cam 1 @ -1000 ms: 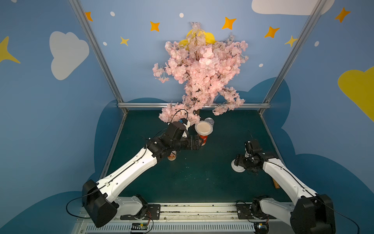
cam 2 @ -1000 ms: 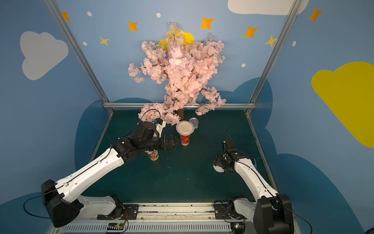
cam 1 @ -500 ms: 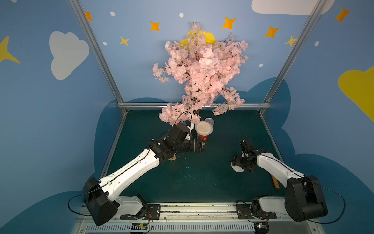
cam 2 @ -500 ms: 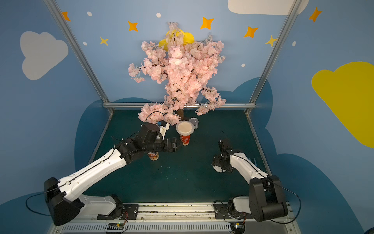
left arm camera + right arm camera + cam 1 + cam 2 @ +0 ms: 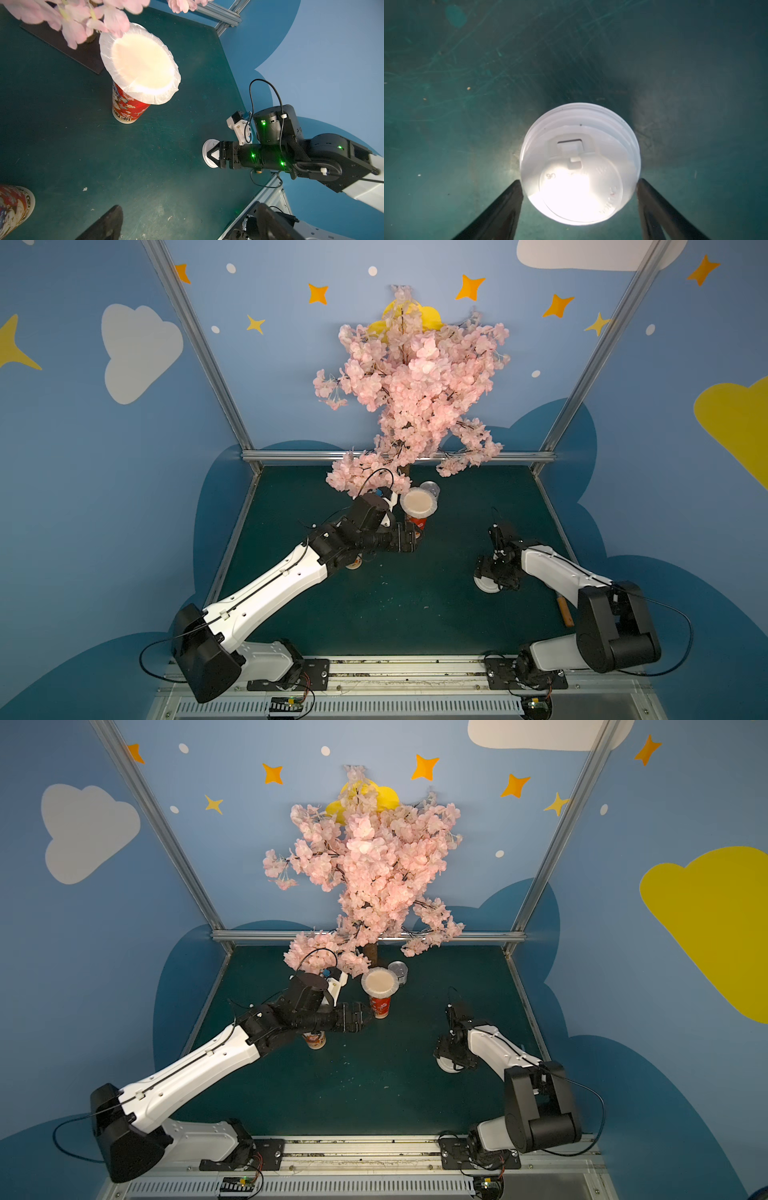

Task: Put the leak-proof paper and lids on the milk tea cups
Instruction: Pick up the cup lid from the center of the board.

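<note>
Paper: thin round crinkly white paper sheet (image 5: 139,62) lies on the tall red paper cup (image 5: 127,108).
Left gripper (image 5: 366,1020): fingers apart, empty, beside that cup.
Right gripper (image 5: 579,182): fingers wide, either side of round white plastic lid (image 5: 579,145); cannot tell if squeezing.

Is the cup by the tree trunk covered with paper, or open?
Covered: the leak-proof paper lies spread over the mouth of the upright milk tea cup, crinkled edge overhanging the rim.

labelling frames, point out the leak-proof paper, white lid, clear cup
leak-proof paper (image 5: 139,62) left wrist view, centre of sheet
white lid (image 5: 579,166) right wrist view, flat top
clear cup (image 5: 398,970) in a top view, its mouth
</note>
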Robot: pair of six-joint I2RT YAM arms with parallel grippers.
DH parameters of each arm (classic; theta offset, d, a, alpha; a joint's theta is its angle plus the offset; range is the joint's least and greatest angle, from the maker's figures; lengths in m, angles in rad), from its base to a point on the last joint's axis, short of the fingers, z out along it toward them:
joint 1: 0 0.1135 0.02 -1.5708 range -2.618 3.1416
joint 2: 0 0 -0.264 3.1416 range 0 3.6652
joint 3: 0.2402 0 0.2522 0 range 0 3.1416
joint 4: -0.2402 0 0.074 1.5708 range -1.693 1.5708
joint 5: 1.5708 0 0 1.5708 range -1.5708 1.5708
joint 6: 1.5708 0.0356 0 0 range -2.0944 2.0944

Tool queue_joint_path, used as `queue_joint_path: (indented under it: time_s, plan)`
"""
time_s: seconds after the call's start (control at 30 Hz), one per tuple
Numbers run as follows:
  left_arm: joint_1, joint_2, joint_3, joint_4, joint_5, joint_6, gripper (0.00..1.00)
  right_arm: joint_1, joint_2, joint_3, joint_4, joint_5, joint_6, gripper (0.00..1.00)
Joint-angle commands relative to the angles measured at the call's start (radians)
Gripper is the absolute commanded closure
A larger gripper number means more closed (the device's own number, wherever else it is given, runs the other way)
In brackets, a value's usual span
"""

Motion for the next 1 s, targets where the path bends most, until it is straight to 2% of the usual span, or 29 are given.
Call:
queue_joint_path:
  time_s: [0.0, 0.27, 0.67, 0.97]
  plan:
    - [-0.001, -0.009, -0.011, -0.002, -0.008, 0.004, 0.00, -0.001, 0.014, 0.027, -0.009, 0.019, -0.007, 0.15]
    - [-0.001, -0.010, -0.011, -0.005, -0.010, 0.003, 0.00, -0.002, 0.062, 0.044, -0.013, 0.021, -0.011, 0.15]
    - [0.001, -0.005, -0.011, -0.001, -0.010, 0.006, 0.00, 0.000, 0.013, 0.032, -0.016, 0.011, -0.016, 0.18]
    - [0.008, -0.005, -0.013, -0.002, -0.010, 0.010, 0.00, 0.037, -0.058, 0.094, -0.109, 0.011, -0.038, 0.19]
